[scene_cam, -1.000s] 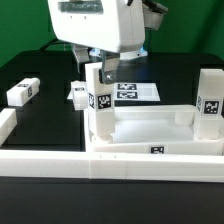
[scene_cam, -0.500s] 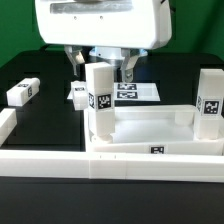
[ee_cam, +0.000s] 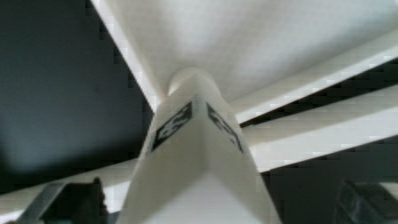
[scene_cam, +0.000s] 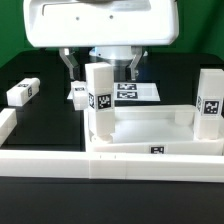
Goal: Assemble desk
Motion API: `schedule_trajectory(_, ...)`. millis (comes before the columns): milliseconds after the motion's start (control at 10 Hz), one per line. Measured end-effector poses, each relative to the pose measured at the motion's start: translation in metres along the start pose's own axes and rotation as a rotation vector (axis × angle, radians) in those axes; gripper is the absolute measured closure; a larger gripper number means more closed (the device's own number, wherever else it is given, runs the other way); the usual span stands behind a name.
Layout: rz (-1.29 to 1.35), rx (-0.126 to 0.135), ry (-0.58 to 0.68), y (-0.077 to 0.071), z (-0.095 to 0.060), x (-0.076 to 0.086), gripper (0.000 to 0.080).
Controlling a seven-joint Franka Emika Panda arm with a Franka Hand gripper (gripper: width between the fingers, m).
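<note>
The gripper is spread open, grasping nothing, its jaws flanking the top of a leg stood directly beneath it in the tabletop corner. A second leg seems seated further off. A third leg and fourth leg are left loose on the counter.

Marker board flat on black table; white border rail across foreground.

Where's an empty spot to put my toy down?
The black table is bare between the loose leg at the exterior view's left, the border rail and the tabletop. It's crowded around the upright leg under the gripper.
</note>
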State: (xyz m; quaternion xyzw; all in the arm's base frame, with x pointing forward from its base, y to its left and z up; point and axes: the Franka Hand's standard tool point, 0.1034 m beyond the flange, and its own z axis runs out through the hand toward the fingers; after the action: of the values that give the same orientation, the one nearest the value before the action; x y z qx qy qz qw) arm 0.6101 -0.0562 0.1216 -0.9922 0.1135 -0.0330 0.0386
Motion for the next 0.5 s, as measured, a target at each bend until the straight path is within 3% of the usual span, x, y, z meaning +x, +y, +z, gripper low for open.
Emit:
schedule_trajectory(300,-0.241,-0.012,0.0,0.0008,0.0002,0.0003,0.015)
schedule_trajectory(500,-0.399,-0.043,0.015,0.0035,-0.0007,0.0039,0.015)
